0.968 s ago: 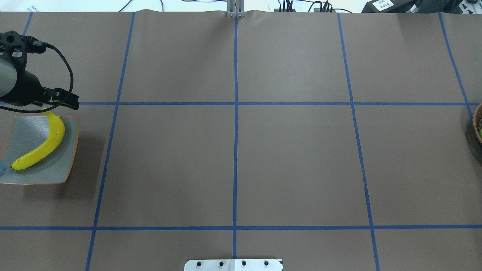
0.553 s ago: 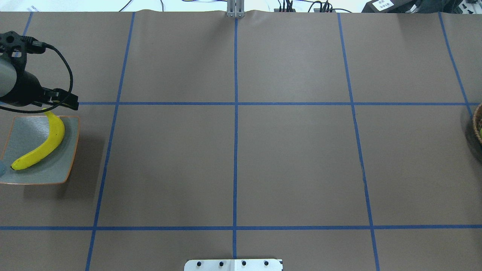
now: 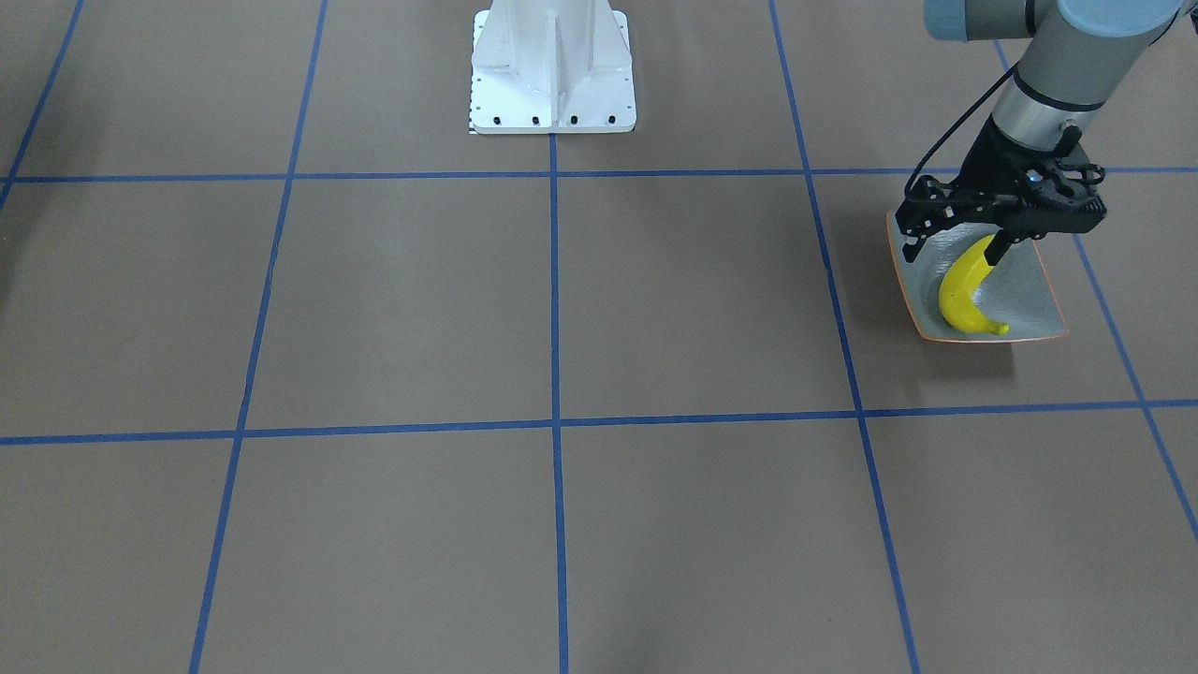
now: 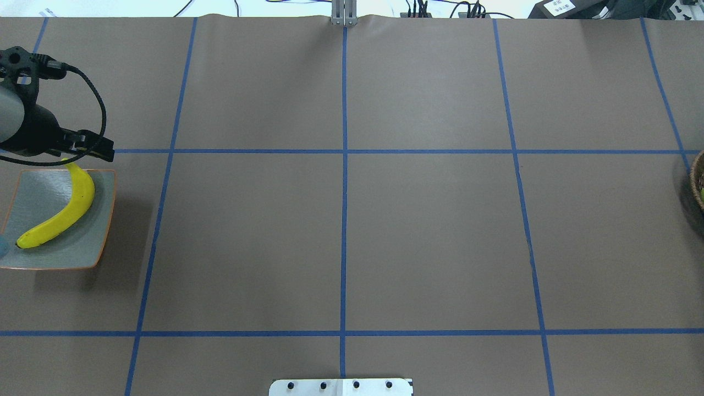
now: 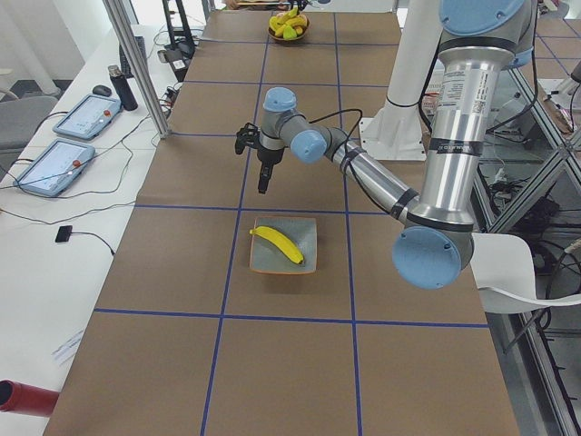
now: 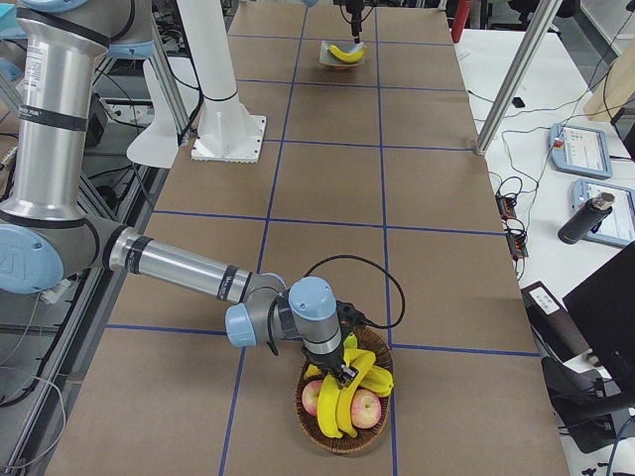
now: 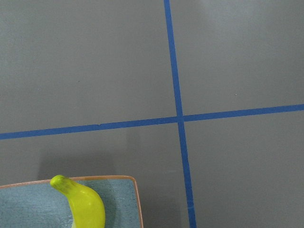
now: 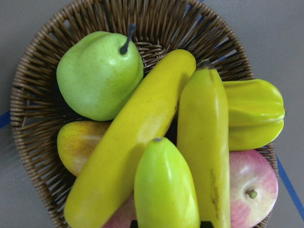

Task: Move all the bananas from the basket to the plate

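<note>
Far left, one banana [image 4: 66, 212] lies across the plate [image 4: 33, 187]. The left gripper [image 3: 955, 251] hangs above its far end, fingers spread, holding nothing. Far right, three bananas [image 8: 137, 142] sit in the basket [image 6: 317, 431] with other fruit. The right gripper [image 6: 342, 375] is low over them; it is about half open.

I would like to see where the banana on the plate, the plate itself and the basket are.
banana [image 4: 69, 213], overhead exterior view, middle of its curved body.
plate [image 4: 74, 247], overhead exterior view, bare surface beside the banana.
basket [image 8: 161, 19], right wrist-mounted view, woven wall at the top.
</note>
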Controlling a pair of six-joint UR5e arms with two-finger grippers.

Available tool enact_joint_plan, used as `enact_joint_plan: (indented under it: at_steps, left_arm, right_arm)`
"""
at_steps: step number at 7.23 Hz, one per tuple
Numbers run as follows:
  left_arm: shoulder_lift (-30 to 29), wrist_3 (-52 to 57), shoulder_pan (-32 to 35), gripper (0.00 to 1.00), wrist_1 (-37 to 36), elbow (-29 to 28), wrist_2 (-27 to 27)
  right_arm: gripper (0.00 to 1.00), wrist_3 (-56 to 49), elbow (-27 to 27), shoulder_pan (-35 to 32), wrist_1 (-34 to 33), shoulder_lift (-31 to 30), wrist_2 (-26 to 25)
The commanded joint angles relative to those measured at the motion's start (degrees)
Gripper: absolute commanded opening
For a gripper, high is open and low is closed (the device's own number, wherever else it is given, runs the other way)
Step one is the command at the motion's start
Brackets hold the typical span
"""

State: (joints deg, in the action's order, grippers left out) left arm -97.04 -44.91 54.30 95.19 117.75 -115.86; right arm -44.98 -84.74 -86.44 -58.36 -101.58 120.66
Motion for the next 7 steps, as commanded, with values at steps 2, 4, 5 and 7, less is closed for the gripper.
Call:
enact_joint_plan:
  at_steps: [2, 4, 5, 7]
  left_arm:
    - [0.0, 0.0, -0.07, 1.0, 0.09, -0.07, -0.07]
    - [0.0, 0.0, 0.02, 1.0, 0.0, -0.07, -0.16]
    - [0.09, 0.0, -0.07, 1.0, 0.09, -0.07, -0.16]
    - [0.18, 0.0, 0.02, 1.0, 0.09, 0.02, -0.25]
  right_arm:
    - [0.0, -0.89, -2.44, -1.61, 0.0, -0.03, -0.16]
    - [0.0, -1.96, -3.49, -3.9, -0.7, -0.03, 0.01]
    - [0.0, -1.96, -5.85, -4.69, -3.4, -0.03, 0.1]
    - [0.0, -2.04, -11.29, -7.41, -9.99, -0.2, 0.19]
